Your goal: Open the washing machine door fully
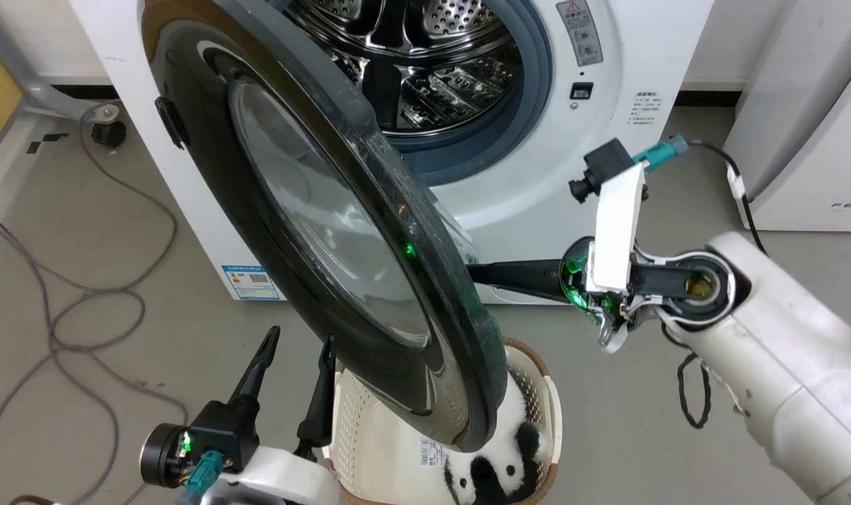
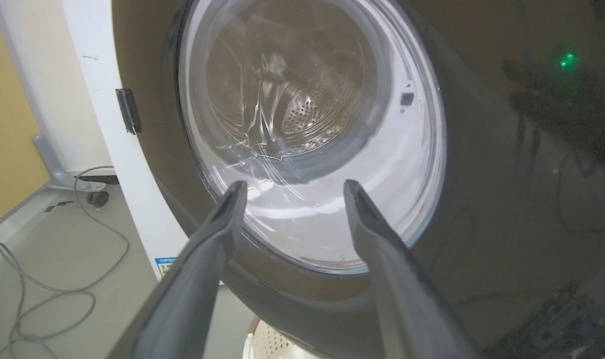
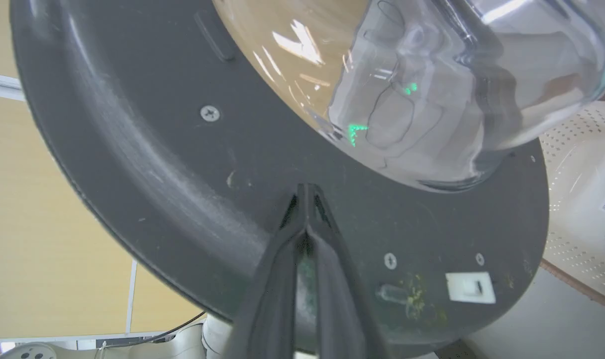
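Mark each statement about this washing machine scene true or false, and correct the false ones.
1. The washing machine door stands partly open. True.
2. The right gripper is spread wide. False: its fingers are shut, tips at the door's dark inner face.
3. The left gripper clamps the door's rim. False: it is open, with nothing between its fingers.
4. A basket holding a panda toy sits under the door. True.
5. Clothes fill the drum. False: the visible part of the drum is bare steel.

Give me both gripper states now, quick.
Left gripper: open, empty, pointing at the washing machine door outer glass.
Right gripper: shut, holding nothing, tips at the door's inner face.
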Controlling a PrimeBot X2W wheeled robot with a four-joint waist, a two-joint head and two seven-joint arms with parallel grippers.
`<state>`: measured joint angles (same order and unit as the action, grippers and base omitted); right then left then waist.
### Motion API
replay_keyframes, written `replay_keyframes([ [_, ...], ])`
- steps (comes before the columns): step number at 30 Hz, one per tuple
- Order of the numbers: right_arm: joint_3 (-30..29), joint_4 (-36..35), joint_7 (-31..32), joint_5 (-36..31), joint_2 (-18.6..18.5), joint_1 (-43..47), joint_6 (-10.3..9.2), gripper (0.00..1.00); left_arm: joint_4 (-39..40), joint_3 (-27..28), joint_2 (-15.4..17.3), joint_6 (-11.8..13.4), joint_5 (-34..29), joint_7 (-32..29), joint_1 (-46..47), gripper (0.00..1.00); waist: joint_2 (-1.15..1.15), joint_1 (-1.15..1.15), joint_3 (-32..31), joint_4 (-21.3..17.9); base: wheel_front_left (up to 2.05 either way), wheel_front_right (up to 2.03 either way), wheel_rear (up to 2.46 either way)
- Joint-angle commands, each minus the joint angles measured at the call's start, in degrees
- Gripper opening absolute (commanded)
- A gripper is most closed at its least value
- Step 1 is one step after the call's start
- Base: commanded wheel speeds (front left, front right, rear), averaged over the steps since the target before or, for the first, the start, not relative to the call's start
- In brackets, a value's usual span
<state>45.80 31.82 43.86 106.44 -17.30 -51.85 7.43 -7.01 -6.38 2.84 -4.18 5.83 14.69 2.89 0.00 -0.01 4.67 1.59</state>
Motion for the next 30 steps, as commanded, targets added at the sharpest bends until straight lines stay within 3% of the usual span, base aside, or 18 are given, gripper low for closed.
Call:
replay_keyframes([
  [1,0.2,-0.3,-1.6,0.5,-0.3,1.3,0.06,0.00,-0.1,0.0,0.0,0.3,0.3,0.3,-0.8,1.00,0.00,0.01,0.0,-0.1,0.00,0.00,0.00],
  [3,-1.1,-0.5,-6.5,0.2,-0.5,1.6,0.06,0.00,0.0,0.0,0.0,0.3,0.5,0.3,-0.8,1.00,0.00,0.01,0.1,-0.2,0.00,0.00,0.00],
  [4,-2.2,-0.5,-9.8,0.0,-0.4,1.8,0.06,0.41,-0.1,0.0,0.0,0.4,0.5,0.3,-0.8,1.00,0.00,0.01,0.2,-0.2,0.00,0.00,0.00],
  [5,-3.4,-0.9,-13.6,-0.7,-0.5,2.0,0.06,1.00,-0.1,0.0,0.0,0.4,0.6,0.3,-0.7,1.00,0.00,0.01,0.2,-0.2,0.00,0.00,0.00],
  [10,-7.9,-0.5,-35.5,-8.7,-2.5,5.6,0.06,1.00,-0.2,0.3,0.0,0.6,0.9,0.3,-0.6,1.00,0.00,0.01,0.2,-0.4,0.00,0.00,0.00],
  [15,-11.6,-1.5,-52.0,-12.5,-4.1,13.5,0.06,1.00,-0.5,0.8,0.0,0.8,1.0,0.3,-1.0,1.00,0.00,0.01,-0.4,-0.8,0.00,0.00,0.00],
  [21,-16.6,-3.3,-58.7,-17.4,-5.2,23.3,0.06,1.00,-0.8,2.1,0.0,1.1,1.1,0.3,-2.2,1.00,0.00,0.01,-1.6,-1.6,0.00,0.00,0.00],
  [22,-31.4,-6.6,-58.8,-30.7,-1.9,32.2,0.06,1.00,-1.0,2.4,0.0,1.2,1.4,0.3,-2.9,1.00,0.00,0.01,-2.0,-1.8,0.00,0.00,0.00],
  [27,-47.7,-17.7,-58.8,-54.6,8.2,43.8,0.06,1.00,-1.4,2.5,0.0,1.2,1.6,0.3,-3.1,1.00,0.00,0.01,-2.2,-1.6,0.00,0.00,0.00],
  [30,-51.3,-22.7,-58.8,-64.5,11.4,47.5,0.06,1.00,-1.6,2.5,0.0,1.2,1.7,0.3,-3.1,1.00,0.00,0.01,-2.3,-1.4,0.00,0.00,0.00],
])
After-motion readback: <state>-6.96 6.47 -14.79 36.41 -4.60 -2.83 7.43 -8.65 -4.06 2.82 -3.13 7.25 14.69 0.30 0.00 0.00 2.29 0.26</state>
